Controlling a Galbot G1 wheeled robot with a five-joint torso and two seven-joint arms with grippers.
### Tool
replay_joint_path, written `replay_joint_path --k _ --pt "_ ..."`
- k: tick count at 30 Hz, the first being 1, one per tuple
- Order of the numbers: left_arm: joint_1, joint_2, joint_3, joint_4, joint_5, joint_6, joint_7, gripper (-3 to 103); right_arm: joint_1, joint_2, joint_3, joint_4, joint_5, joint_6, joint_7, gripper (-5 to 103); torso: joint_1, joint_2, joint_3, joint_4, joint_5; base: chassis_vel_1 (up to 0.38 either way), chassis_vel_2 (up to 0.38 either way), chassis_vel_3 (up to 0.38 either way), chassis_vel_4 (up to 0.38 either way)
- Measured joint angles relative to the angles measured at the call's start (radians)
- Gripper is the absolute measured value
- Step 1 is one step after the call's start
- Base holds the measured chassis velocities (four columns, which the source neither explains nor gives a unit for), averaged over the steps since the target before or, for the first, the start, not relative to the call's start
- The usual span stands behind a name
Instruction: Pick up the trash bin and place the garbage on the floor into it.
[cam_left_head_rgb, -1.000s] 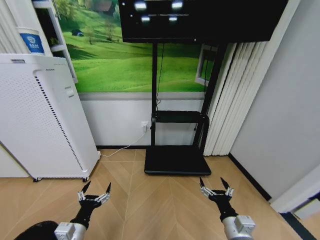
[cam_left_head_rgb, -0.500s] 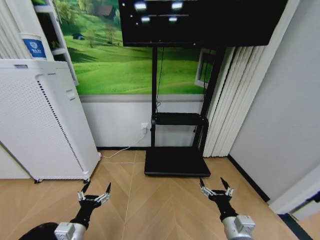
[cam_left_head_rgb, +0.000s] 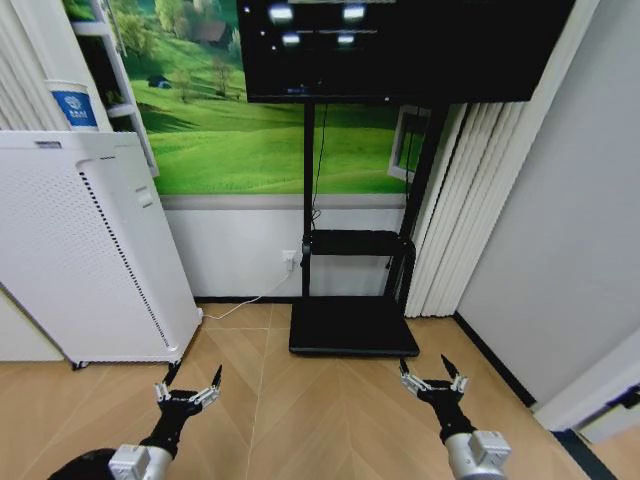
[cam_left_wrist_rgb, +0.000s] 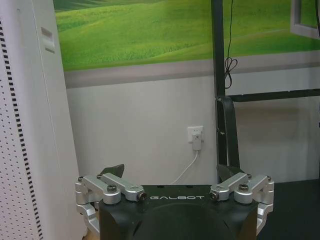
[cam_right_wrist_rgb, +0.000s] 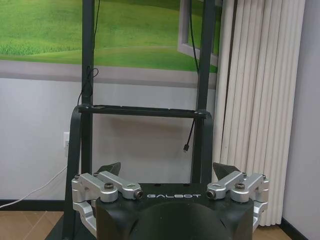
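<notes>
White perforated panelling is seen at the far left, where the tall cabinet (cam_left_head_rgb: 70, 250) stands on the wooden floor (cam_left_head_rgb: 320, 400) against the green meadow mural (cam_left_head_rgb: 230, 140). At the bottom-left corner of the head view a black rounded shape (cam_left_head_rgb: 80, 466) is caught just beside the left arm; whether it is the trash bin cannot be told. Now the left gripper (cam_left_head_rgb: 193, 375) is held low over bare floor, near the cabinet's front corner, its jaws spread wide and nothing gripped; in its wrist view (cam_left_wrist_rgb: 170, 172) the cabinet side and a wall socket (cam_left_wrist_rgb: 197, 137) are faced. At the middle, the black screen stand (cam_left_head_rgb: 352, 325) is set against the wall, the dark screen (cam_left_head_rgb: 400, 45) above it. Further right, the right gripper (cam_left_head_rgb: 430, 372) is held level with the left, well apart from it, jaws likewise wide and empty; the stand's frame is seen beyond it in its wrist view (cam_right_wrist_rgb: 167, 167). Pale pleated curtains (cam_left_head_rgb: 455, 220) hang at the right.
</notes>
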Motion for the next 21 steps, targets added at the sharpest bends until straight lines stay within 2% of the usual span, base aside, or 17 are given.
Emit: replay_joint_path --k 21 --pt "0.000 0.000 0.000 0.000 0.000 0.000 0.000 100 0.000 0.000 0.000 0.000 0.000 0.000 0.000 100 0.027 0.083 0.056 0.0000 0.0000 0.000 0.000 0.000 0.000"
